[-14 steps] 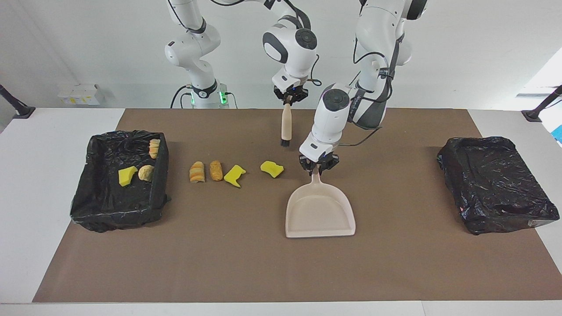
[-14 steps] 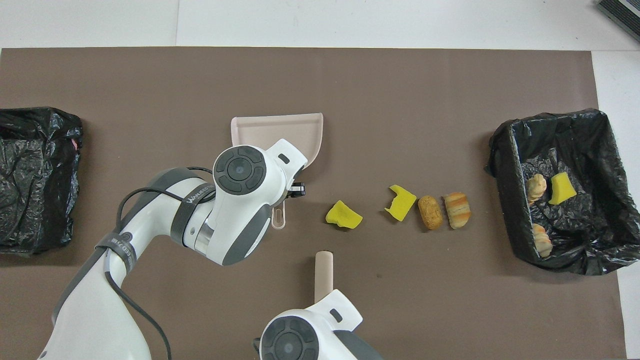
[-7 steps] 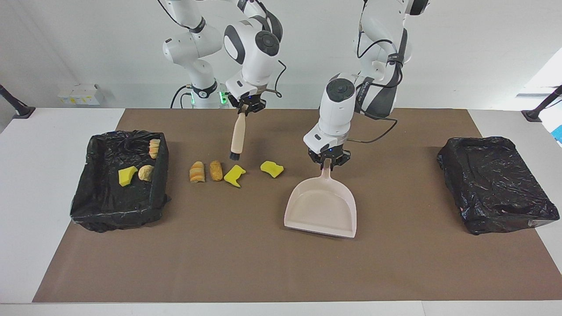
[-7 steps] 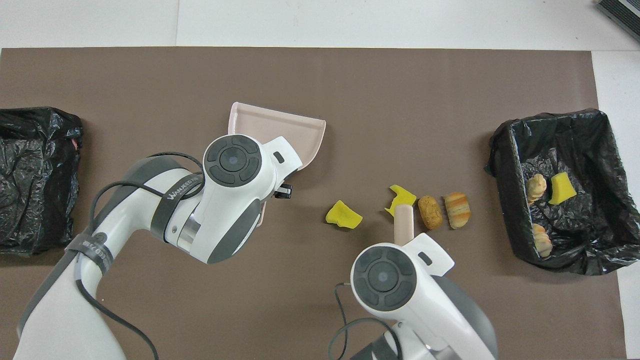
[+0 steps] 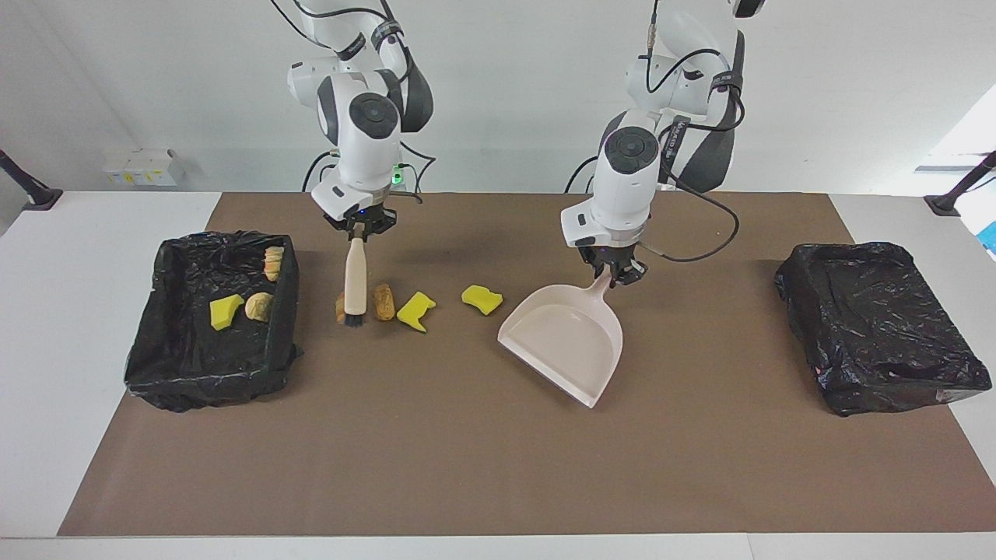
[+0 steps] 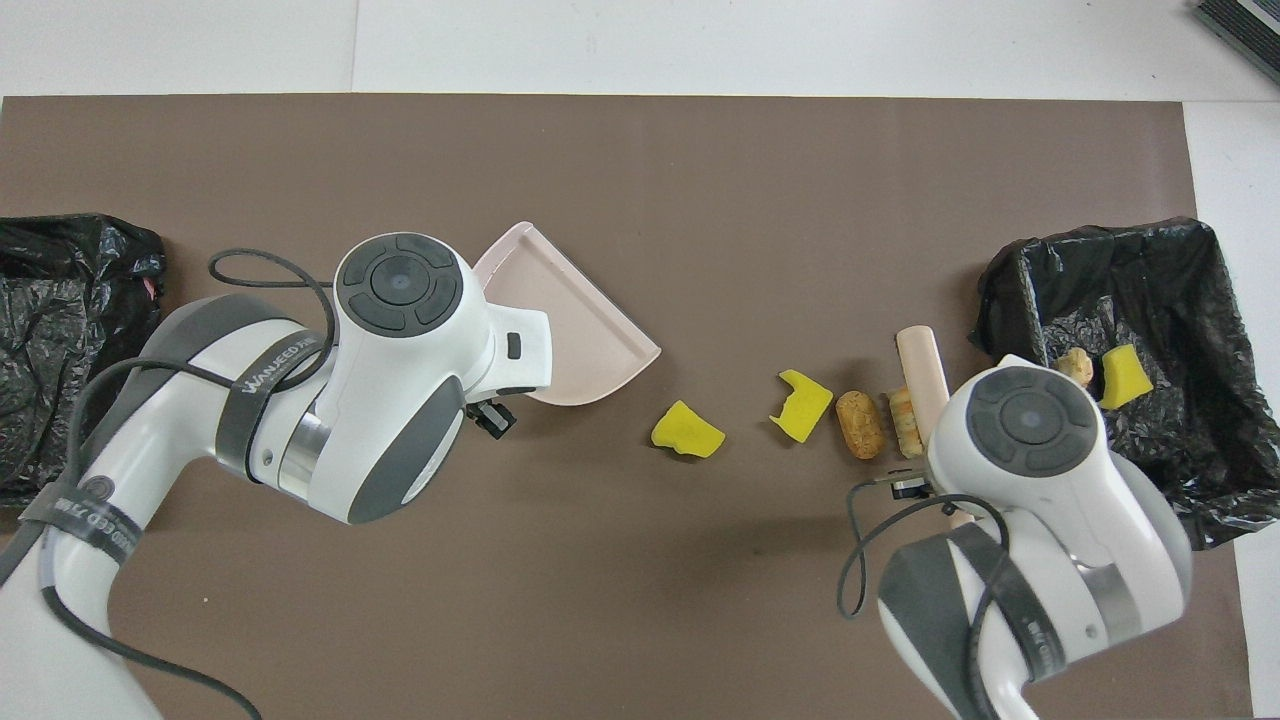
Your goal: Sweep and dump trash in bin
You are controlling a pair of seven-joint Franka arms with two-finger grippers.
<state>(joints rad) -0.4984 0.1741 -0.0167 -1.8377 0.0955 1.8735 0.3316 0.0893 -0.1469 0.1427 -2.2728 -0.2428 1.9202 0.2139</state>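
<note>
My right gripper [image 5: 358, 226] is shut on the beige brush [image 5: 355, 281] and holds it upright. The brush's black bristles are down at a striped bread chunk [image 5: 340, 306], at the bin end of a row of trash on the mat. The row continues with a brown bread chunk [image 5: 382, 302] and two yellow sponge bits [image 5: 415, 310] [image 5: 482, 299]. My left gripper [image 5: 615, 272] is shut on the handle of the beige dustpan [image 5: 564, 342]. The pan is beside the last sponge bit, its mouth angled partly toward the row. The pan [image 6: 570, 320] and the brush [image 6: 925, 365] also show in the overhead view.
A black-lined bin [image 5: 167, 257] at the right arm's end holds a yellow sponge bit [image 5: 226, 311] and two bread chunks [image 5: 259, 306] [image 5: 273, 262]. A second black-lined bin [image 5: 879, 327] stands at the left arm's end. A brown mat [image 5: 467, 467] covers the table.
My right arm has swung the brush along the row toward the bin end and brought it to the striped chunk. My left gripper has turned the dustpan's mouth toward the scraps.
</note>
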